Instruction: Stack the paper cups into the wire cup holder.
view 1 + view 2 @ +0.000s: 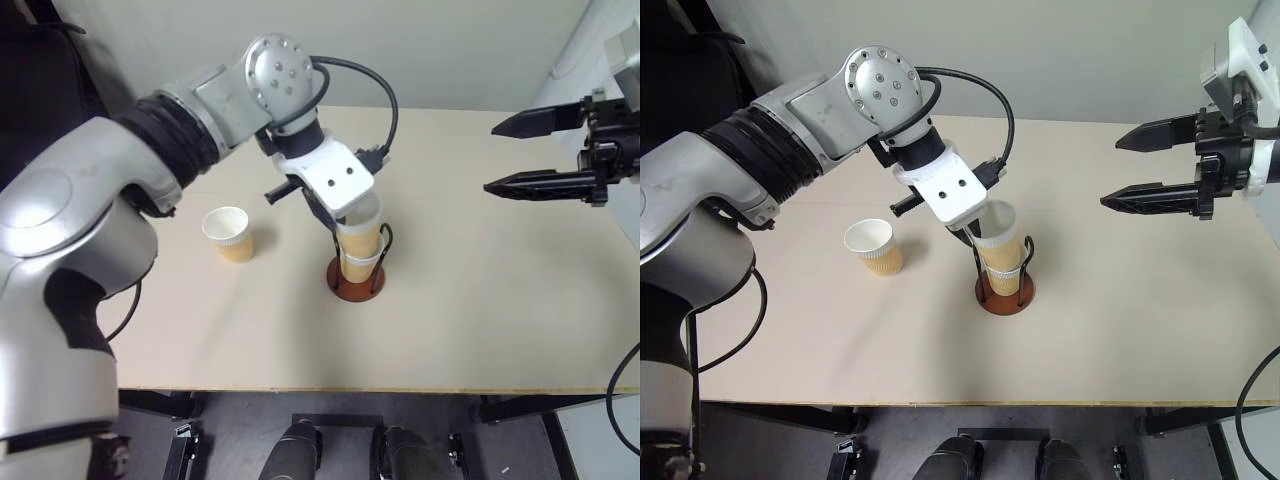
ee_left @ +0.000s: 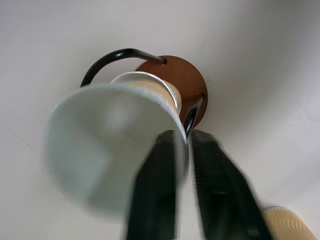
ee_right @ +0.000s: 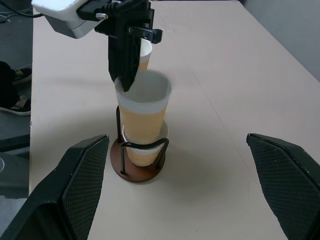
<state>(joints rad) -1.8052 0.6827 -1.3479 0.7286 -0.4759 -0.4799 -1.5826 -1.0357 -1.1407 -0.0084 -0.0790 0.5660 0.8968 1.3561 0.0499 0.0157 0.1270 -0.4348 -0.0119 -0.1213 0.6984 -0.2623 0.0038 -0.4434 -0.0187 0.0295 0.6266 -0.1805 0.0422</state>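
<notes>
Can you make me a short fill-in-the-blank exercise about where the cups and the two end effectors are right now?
1. The wire cup holder holds ____ nested paper cups.
2. The left end effector pinches the ____ of the upper cup.
3. The loose cup stands ____ on the table.
4. The right end effector holds ____.

Missing words: two; rim; upright; nothing

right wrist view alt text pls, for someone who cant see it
The left gripper pinches the rim of a paper cup nested in a second cup inside the wire cup holder on a beige table. A third cup stands behind them. The right gripper's own black fingers stand wide apart in the foreground.
</notes>
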